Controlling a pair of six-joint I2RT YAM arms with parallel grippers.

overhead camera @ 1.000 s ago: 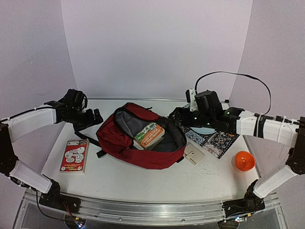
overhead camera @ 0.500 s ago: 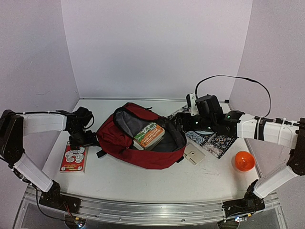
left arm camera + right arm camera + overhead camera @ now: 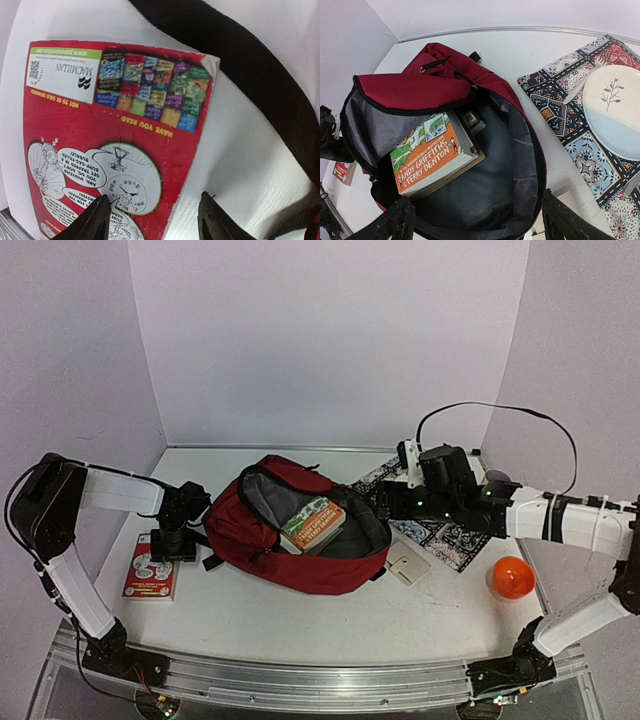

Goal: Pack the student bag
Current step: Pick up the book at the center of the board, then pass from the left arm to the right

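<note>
Our left gripper [image 3: 172, 542] hangs low over one end of the red book [image 3: 152, 567], which lies flat on the desk [image 3: 300, 625]. Its fingers are spread apart with nothing between them. In the wrist view one finger sits over the cover and the other is past the book's edge, over bare desk. A thin book flat on a hard surface is awkward. If we close here, we think the fingers may skid across the cover or pinch only a corner, and the book could swing or drop in transit. The black strap [image 3: 250, 75] runs just beside that corner and could get caught in the grasp, tugging the bag.

The student bag [image 3: 310, 575] lies mid-desk, its mouth unzipped and gaping. Inside, an orange-and-green book [image 3: 432, 155] leans against the lining, with a small item [image 3: 470, 120] behind it that we cannot identify. That leaning book fills much of the opening, so a second book may jam against it. Our right gripper [image 3: 385, 502] hovers at the bag's right rim, wide open and empty.
</note>
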